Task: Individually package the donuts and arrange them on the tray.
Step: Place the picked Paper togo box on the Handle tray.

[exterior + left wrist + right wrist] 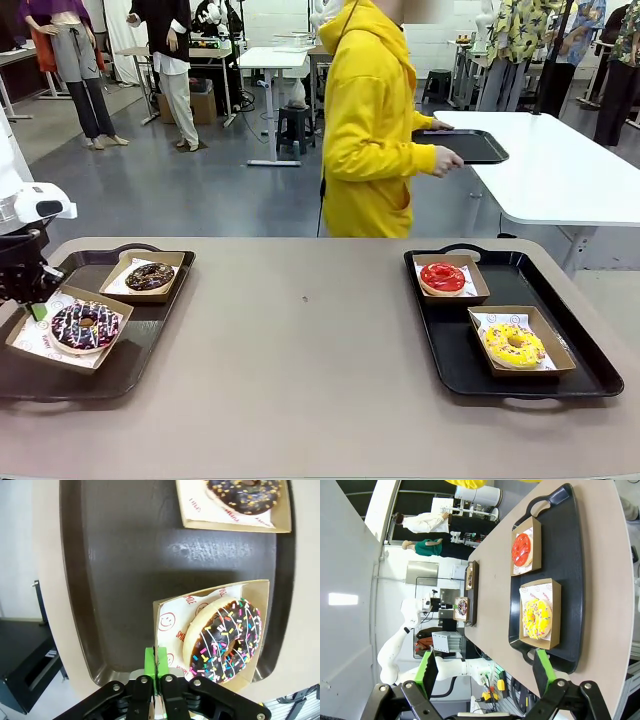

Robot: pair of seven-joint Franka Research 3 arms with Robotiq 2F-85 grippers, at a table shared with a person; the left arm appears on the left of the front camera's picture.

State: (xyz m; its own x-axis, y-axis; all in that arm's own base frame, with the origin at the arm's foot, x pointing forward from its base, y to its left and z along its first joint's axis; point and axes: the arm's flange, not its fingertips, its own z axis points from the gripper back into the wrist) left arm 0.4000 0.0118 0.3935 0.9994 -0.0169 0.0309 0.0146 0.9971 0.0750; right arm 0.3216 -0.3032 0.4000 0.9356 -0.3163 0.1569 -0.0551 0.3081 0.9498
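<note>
While seen from the front, two black trays on the tan table (300, 350): left tray (150, 330) with two boxed donuts, the sprinkled purple-brown donut (85, 326) near, the chocolate donut (150, 277) farther back; right tray (550, 370) with the red donut (442, 277) behind and the yellow donut (514, 345) in front, each in its own cardboard box. Left gripper (36, 308) at the picture's left edge, just beside the near box's corner, green fingertips in view, closed on the box's wall. Person in a yellow hoodie (375, 120) beyond the table, hand on a third black tray (465, 145) on a white table.

Left wrist view: green pads (150, 665) pressed together, the near box's side wall pinched between them, directly over the printed paper liner at the edge of the near box (260, 587). Purple-brown donut (225, 640) whole in its box; chocolate donut (245, 492) cut off at the top edge.

Right wrist view, rolled sideways: right gripper (485, 672) spread wide, empty, well short of the tray (580, 555). Yellow donut (537, 617) and red donut (521, 550) both boxed. Far tray's donuts small, hard to make out.
</note>
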